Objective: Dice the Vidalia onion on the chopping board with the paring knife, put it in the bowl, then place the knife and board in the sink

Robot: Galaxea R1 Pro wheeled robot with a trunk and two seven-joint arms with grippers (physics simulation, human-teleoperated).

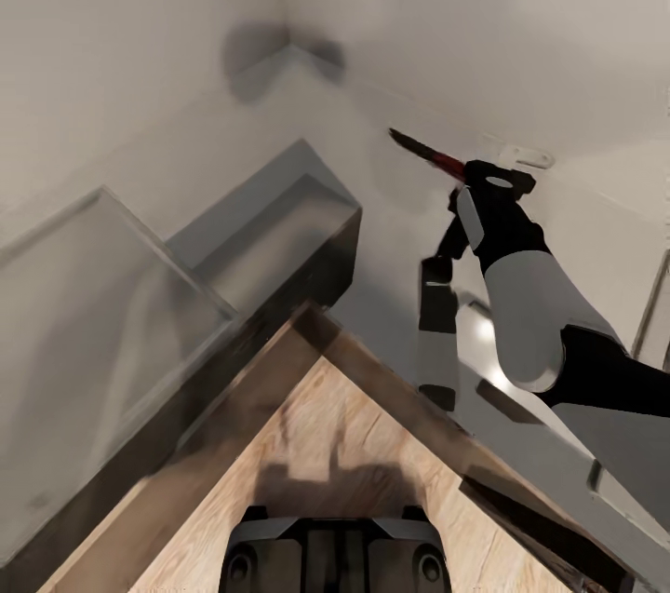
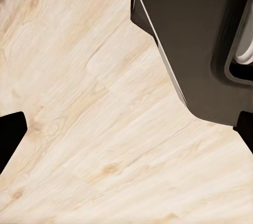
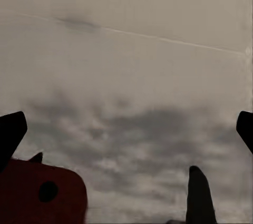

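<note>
My right claw (image 1: 470,172) sits right of centre in the head view, at the end of my grey and black right arm (image 1: 526,295), and its fingers stand wide apart at the red handle of the slim paring knife with the dark pointed blade (image 1: 423,151). The blade sticks out toward the upper left of the frame, tip raised against the pale grey wall (image 1: 140,34). In the right wrist view the red handle of the paring knife (image 3: 42,195) shows in the lower left corner, with a small dark hole in it, and one dark pointed shape (image 3: 199,195) rises at the lower middle; a blurred grey surface lies beyond.

In the head view, a glossy grey tabletop corner above a dark cabinet (image 1: 279,221) lies left of centre. Light wood-plank floor (image 1: 326,444) fills the lower middle of the frame.

In the left wrist view I look at pale wood-grain floor (image 2: 95,118) and a dark cabinet base (image 2: 195,45) at upper right. Whether my left claw is spread or closed I cannot tell.
</note>
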